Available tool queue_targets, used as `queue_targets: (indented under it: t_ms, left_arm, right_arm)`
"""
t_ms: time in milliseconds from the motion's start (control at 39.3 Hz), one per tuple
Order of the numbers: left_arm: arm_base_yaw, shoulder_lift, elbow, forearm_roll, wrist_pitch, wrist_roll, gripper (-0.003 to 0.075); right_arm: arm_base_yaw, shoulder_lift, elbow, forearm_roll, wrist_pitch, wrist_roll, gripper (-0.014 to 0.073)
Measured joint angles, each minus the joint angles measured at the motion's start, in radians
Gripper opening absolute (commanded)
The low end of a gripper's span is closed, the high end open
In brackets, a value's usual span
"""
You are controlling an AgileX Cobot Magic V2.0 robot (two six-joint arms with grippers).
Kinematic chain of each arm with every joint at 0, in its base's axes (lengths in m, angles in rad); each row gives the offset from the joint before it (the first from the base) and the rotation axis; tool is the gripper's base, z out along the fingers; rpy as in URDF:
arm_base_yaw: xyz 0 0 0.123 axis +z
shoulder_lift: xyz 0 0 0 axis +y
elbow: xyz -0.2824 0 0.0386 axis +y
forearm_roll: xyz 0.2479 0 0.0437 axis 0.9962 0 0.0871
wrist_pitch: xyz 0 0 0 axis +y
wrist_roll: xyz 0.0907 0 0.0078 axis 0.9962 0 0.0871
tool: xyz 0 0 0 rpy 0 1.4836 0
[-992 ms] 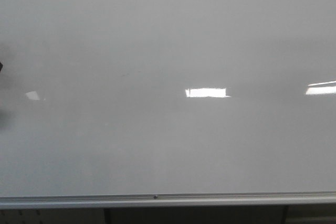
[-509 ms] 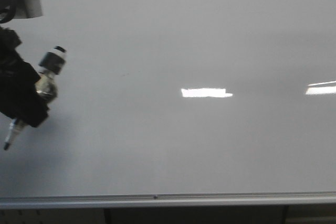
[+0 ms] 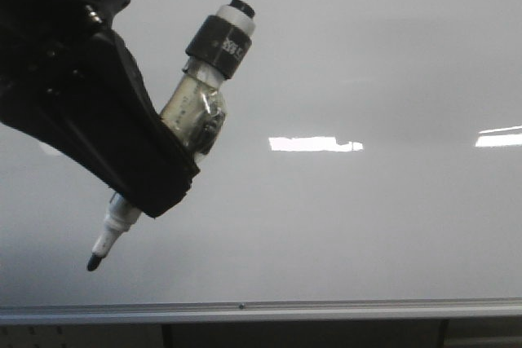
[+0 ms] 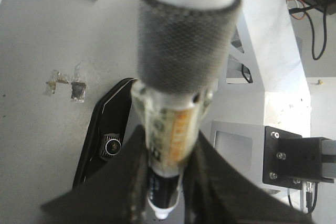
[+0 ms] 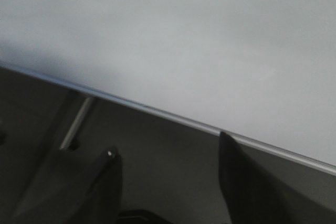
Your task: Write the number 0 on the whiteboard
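Left claw gripping marker before blank whiteboard

Right claw is gaping wide, empty. Risk: the tilted marker skidding, since its tip is pointing below the claw.

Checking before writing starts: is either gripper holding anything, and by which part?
The left gripper grips a marker around its mid-barrel, tip down. The right gripper is open, empty.

Quick headcount from my side: one whiteboard, with one silver rail along its lower edge. One marker, with one dark tip. Two bright reflections on the board, the second cut by the edge of the front view. Grippers: my left gripper and my right gripper, so two. Drawn zeros on the board: I can't see any.
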Motion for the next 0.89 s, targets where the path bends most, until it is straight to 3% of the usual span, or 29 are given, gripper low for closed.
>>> queue_targets:
  t_ms: [127, 305, 611, 890]
  left_arm:
    - [0.0, 0.0, -0.001, -0.008, 0.004, 0.017, -0.0019]
    - [0.0, 0.0, -0.001, -0.008, 0.004, 0.019, -0.0019]
    - [0.0, 0.0, -0.001, -0.011, 0.004, 0.019, -0.0019]
    - [0.0, 0.0, -0.001, -0.011, 0.004, 0.019, -0.0019]
  right_arm:
    - [0.023, 0.134, -0.094, 0.247, 0.174, -0.23, 0.0555]
    - [0.034, 0.368, -0.231, 0.444, 0.382, -0.427, 0.0556]
    - [0.234, 0.727, -0.452, 0.467, 0.409, -0.469, 0.0538]
    - [0.288, 0.814, -0.474, 0.468, 0.409, -0.471, 0.0327]
